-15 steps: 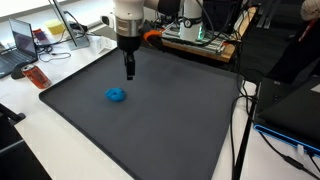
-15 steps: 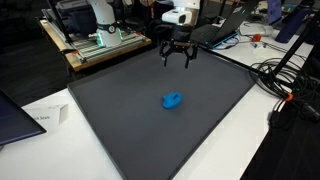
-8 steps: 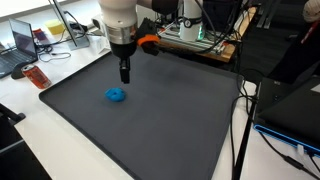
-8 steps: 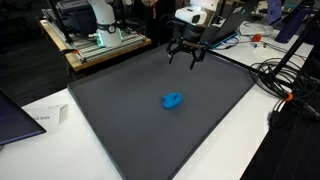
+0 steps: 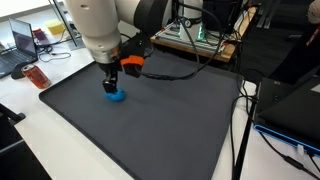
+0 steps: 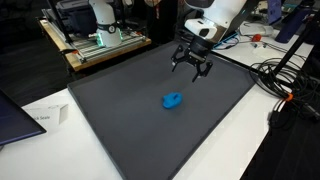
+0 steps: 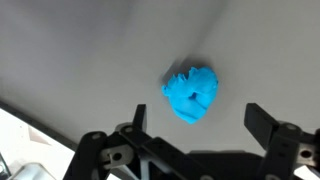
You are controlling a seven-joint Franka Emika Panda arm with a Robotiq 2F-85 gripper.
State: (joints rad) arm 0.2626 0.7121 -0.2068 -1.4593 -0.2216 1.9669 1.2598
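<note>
A small crumpled blue thing (image 5: 116, 96) lies on a dark grey mat (image 5: 170, 120), also seen in an exterior view (image 6: 173, 100). My gripper (image 5: 111, 82) hangs above the mat, open and empty, with its fingers spread (image 6: 191, 66). In the wrist view the blue thing (image 7: 190, 93) sits on the mat just beyond my two black fingers (image 7: 197, 125), centred between them and not touched. The mat (image 6: 130, 120) holds nothing else.
A laptop (image 5: 20, 45) and a red item (image 5: 37, 77) lie beside the mat. Electronics gear (image 6: 100, 40) stands at the back. Cables (image 6: 285, 85) trail off one side. A paper (image 6: 45, 117) lies near a dark laptop (image 6: 10, 115).
The arm has shifted a little sideways over the mat and turned. The blue thing has not moved. The gripper stays open.
</note>
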